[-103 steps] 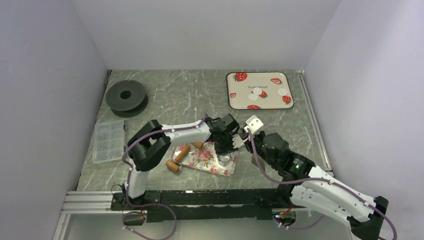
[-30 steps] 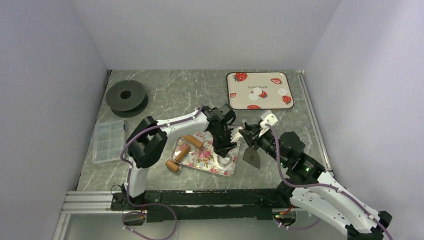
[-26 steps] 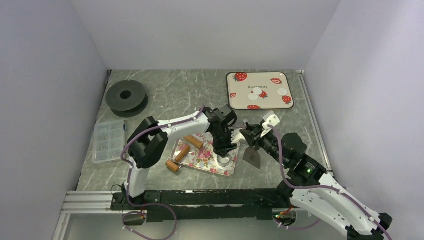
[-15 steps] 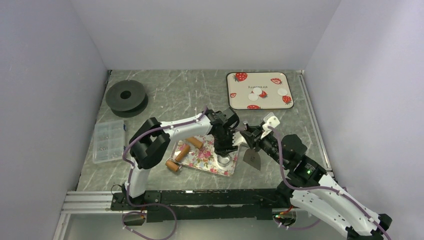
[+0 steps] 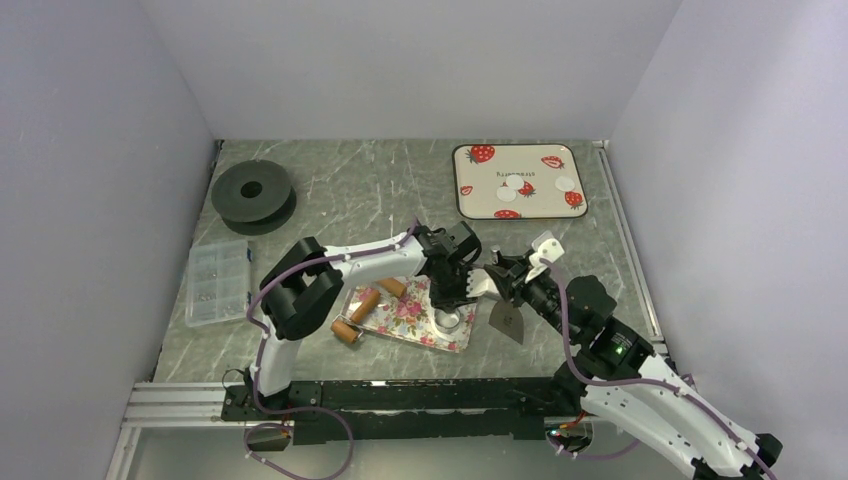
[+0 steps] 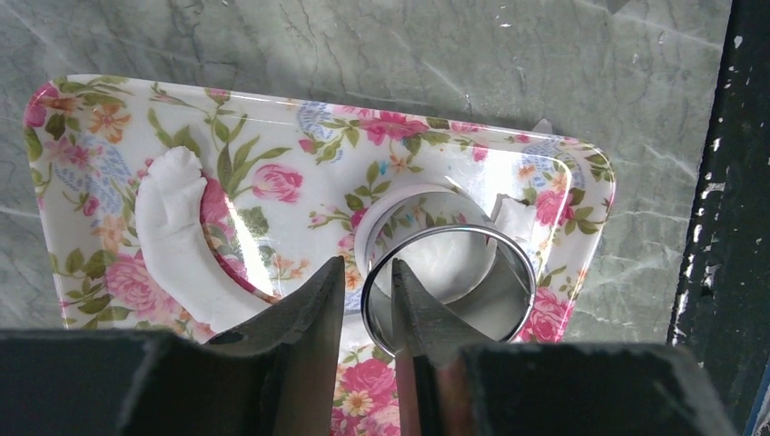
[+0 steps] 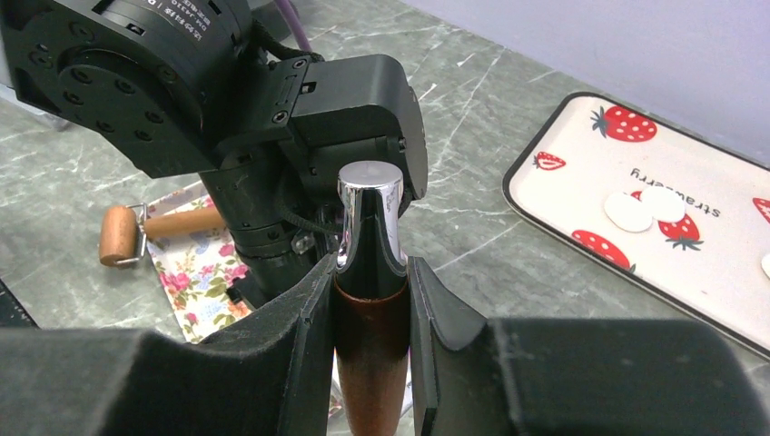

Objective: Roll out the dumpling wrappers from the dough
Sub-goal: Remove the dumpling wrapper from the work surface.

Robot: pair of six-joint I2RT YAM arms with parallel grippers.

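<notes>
inside ring cutter (image 6: pixel 445 233), dumpling wrapper (image 6: pixel 443 265) just beyond left jaws

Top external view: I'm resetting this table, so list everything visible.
cream strawberry-printed tray: one, cream, far right.
round dumpling wrappers: three, white, that tray.
floral rectangular tray: one, pink, centre.
metal ring cutter: one, silver, floral tray.
dough strip: one, white, floral tray.
wooden roller: one, brown, floral tray.
black spool: one, black, far left.
clear compartment box: one, clear, left.
wooden-handled metal scraper: one, brown, right hand.
left hand: one, black, straddling cutter wall.
right hand: one, black, gripping scraper.
</notes>
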